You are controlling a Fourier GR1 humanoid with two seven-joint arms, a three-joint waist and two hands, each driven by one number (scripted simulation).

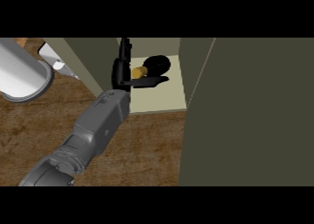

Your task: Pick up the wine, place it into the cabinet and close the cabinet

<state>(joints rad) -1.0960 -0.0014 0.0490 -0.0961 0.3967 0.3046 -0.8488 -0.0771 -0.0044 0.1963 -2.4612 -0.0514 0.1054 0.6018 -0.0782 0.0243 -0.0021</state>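
The wine bottle [158, 64], seen from above as a dark round body with a golden cap, lies on its side on the pale shelf inside the open cabinet [160, 101]. My left hand [122, 71] reaches into the cabinet just left of the bottle. Its fingers point straight up along the cabinet's left wall and the thumb sticks out to the right below the cap. The bottle sits in the gap between thumb and fingers, and nothing curls round it. My right hand does not show.
The olive cabinet door [256, 109] stands open and fills the right side of the view. A pale grey cylinder [17, 70] with white parts beside it sits at the upper left over the wooden counter [146, 148].
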